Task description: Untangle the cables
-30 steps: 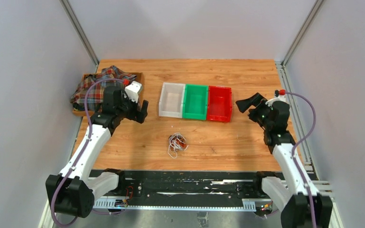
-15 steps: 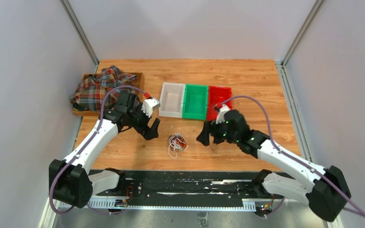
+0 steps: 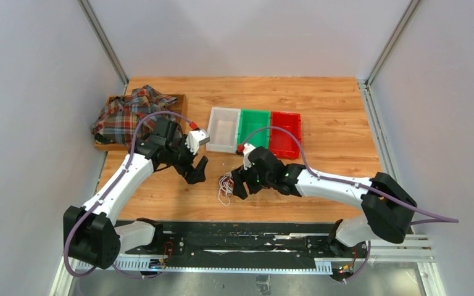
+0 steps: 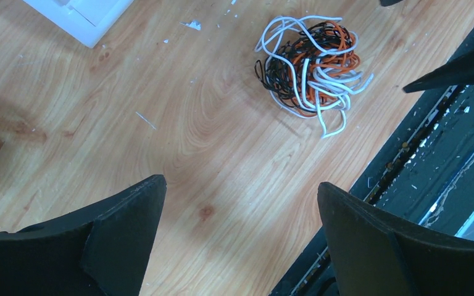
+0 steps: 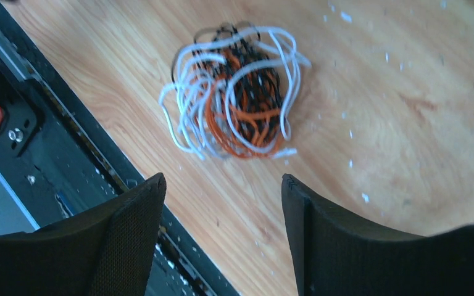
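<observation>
The cables lie in one tangled ball of white, orange-red and black wire on the wooden table, near its front edge. My left gripper hangs open just left of the ball and touches none of it. In the left wrist view the cables sit ahead of the left gripper, with only bare wood between its fingers. My right gripper is at the ball's right side, open. The right wrist view shows the cables ahead of the right gripper, whose jaws hold nothing.
A white bin, a green bin and a red bin stand in a row behind the cables. A plaid cloth fills a wooden tray at the back left. The black rail runs along the near edge.
My right arm has swung from the far right across to the cable ball, and its jaws have narrowed a little. My left gripper came down toward the ball from the left.
</observation>
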### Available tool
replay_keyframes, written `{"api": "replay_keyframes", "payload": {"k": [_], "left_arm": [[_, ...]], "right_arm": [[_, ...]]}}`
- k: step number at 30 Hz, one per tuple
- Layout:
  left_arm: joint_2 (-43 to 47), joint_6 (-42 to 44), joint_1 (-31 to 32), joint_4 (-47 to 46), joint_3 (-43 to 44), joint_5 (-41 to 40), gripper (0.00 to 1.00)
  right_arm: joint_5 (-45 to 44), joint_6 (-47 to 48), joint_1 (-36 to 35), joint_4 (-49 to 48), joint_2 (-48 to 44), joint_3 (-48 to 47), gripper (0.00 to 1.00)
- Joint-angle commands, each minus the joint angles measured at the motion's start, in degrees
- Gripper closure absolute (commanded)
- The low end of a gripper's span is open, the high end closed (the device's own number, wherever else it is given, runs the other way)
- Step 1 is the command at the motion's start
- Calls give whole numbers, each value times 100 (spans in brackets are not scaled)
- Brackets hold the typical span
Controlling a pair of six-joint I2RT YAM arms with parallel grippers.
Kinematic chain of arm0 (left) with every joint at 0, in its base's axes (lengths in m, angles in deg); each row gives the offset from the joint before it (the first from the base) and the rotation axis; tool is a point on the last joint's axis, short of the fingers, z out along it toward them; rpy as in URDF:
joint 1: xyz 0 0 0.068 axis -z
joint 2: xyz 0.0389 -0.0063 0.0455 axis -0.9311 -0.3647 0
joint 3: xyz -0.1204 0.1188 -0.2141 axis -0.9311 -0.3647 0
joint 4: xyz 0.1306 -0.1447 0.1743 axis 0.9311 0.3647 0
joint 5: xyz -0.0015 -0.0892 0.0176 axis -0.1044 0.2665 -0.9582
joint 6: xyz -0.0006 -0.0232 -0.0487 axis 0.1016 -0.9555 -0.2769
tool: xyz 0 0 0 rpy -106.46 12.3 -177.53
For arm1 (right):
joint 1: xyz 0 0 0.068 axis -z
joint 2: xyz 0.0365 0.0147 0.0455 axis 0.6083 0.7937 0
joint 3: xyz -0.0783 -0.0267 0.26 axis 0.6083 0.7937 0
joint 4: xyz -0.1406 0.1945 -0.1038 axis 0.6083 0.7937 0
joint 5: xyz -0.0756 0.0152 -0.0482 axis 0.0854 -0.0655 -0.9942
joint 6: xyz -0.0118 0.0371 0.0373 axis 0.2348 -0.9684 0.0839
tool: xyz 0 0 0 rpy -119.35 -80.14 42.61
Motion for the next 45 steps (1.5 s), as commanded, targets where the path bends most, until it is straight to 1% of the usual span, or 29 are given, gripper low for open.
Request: {"api": "replay_keyframes", "payload": {"k": [1, 4, 10, 14, 16, 17, 23, 28, 32, 35, 40, 45], "left_arm": [[136, 53, 9, 156, 193, 32, 2], [145, 44, 12, 211, 178, 69, 2], [100, -26, 10, 230, 248, -12, 2], [57, -26, 11, 235, 296, 77, 2], [-43, -91, 15, 226, 349, 227, 2], [-106, -126, 14, 225, 394, 288, 1], [-405, -54, 112, 221, 396, 606, 2], [-698, 75, 420, 184, 485, 493, 1], [-1133, 173, 757, 151, 648, 385, 1], [-1530, 270, 879, 76, 841, 327, 5], [-2013, 487, 1067, 81, 1133, 506, 14], [-2273, 866, 1192, 89, 1111, 520, 17]], "right_arm": [[69, 385, -83, -354, 376, -436, 33], [135, 489, -63, -481, 682, -599, 38], [286, 476, -11, -555, 1080, -701, 61], [337, 317, 150, -671, 1003, -594, 88], [427, 162, 290, -779, 911, -520, 97], [475, 83, 358, -848, 868, -478, 99], [1023, -382, 750, -1347, 702, -67, 99], [1218, -600, 927, -1589, 457, 341, 99], [1234, -679, 954, -1605, 391, 513, 99], [1251, -709, 978, -1600, 408, 586, 99], [1208, -770, 1047, -1555, 391, 680, 99], [1240, -767, 1197, -1476, 344, 740, 100]]}}
